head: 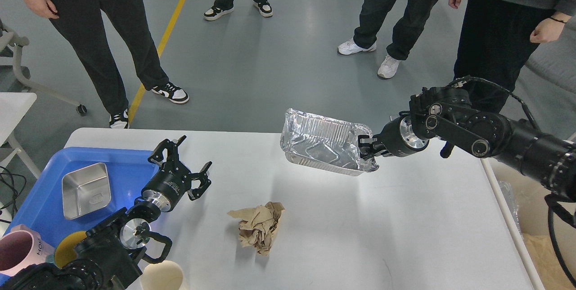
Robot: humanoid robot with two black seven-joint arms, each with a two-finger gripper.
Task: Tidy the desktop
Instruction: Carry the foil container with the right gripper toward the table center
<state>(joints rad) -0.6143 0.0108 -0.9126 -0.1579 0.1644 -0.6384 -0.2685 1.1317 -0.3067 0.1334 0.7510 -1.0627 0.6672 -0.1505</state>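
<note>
The white desktop (382, 218) fills the lower part of the head view. A crumpled brown paper wad (258, 227) lies on it left of centre. My right gripper (366, 148) is shut on the right rim of a silver foil tray (324, 148), which hangs tilted above the desktop's far middle. My left gripper (182, 164) stands open by the blue tray's right edge, holding nothing, a hand's width left of the paper.
A blue plastic tray (130, 164) at the left holds a steel square dish (85, 191). A pink mug (18, 254), a yellow item (72, 245) and a beige cup (162, 276) sit near the front left. A beige bin (508, 209) stands at the right. Several people stand beyond the desktop.
</note>
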